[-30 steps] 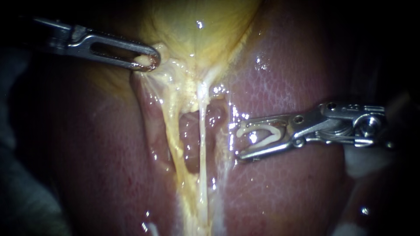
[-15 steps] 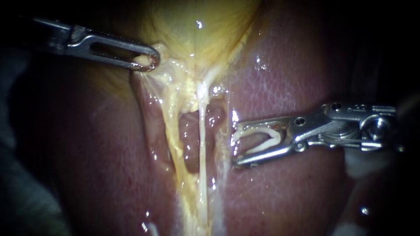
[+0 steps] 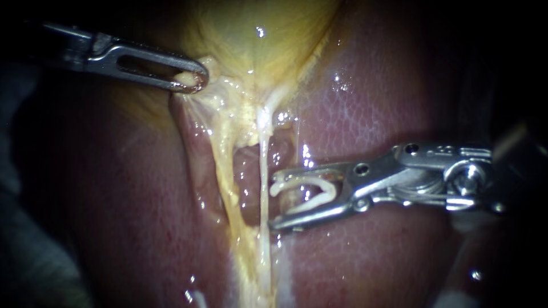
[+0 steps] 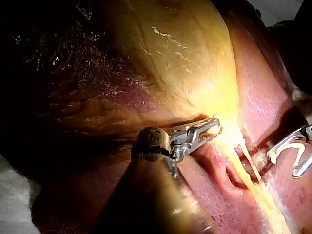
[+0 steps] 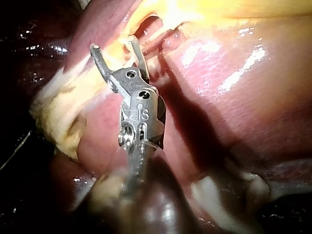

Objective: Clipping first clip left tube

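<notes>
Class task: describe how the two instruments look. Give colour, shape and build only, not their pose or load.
Left instrument: silvery metal, with long narrow jaws that have a slot-shaped window and a rounded tip, then a brass-coloured collar on a dark shaft. Right instrument: silvery metal, with two slim straight jaws, round pins at the hinge, and a bulkier wrist joint with a round pulley.

**Surgical bench lab, tissue under the scope**

A liver point(image 3: 371, 102) and yellow gallbladder point(image 3: 257, 34) lie wet under close bright light, dark all round, pale cloth point(image 4: 10, 195) at the edge. Two slim steel tools: the left instrument point(image 3: 194, 82) grips the gallbladder, the right instrument point(image 3: 279, 198) carries a white clip point(image 3: 277, 187).
</notes>
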